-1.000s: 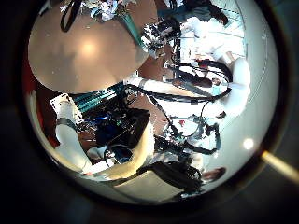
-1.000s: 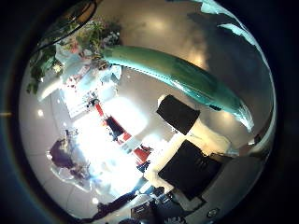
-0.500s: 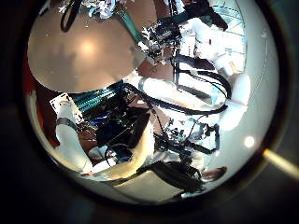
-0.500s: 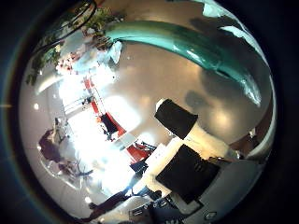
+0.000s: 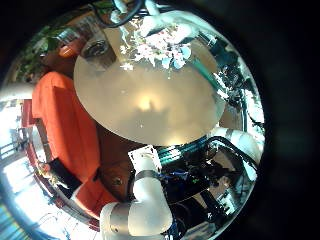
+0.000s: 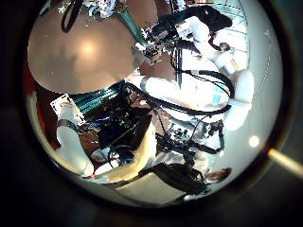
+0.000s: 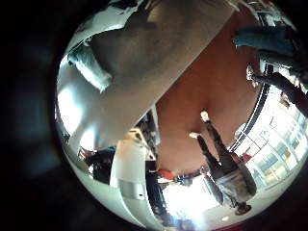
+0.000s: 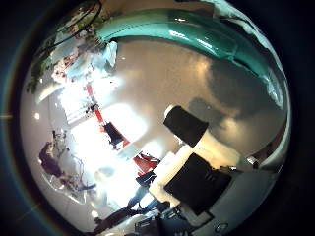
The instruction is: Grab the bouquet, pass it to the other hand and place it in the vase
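Note:
In the left little finger side palm view the bouquet lies on the round table near its far edge, with the vase standing beside it. The left thumb side palm view shows the bouquet too, and my right hand at the table's edge, by the stem end of the bouquet, fingers relaxed. My left hand is well above the table, its fingers relaxed and holding nothing. The right thumb side palm view shows the bouquet on the table's top, and the right hand's fingers with nothing between them.
A long couch curves round one side of the table. The right arm stretches beside the table. The right little finger side palm view shows the table's top close by and floor beyond.
The right arm has swung, carrying its hand closer over the table's edge. The right thumb side picture has shifted, so that camera has moved. The bouquet has not moved.

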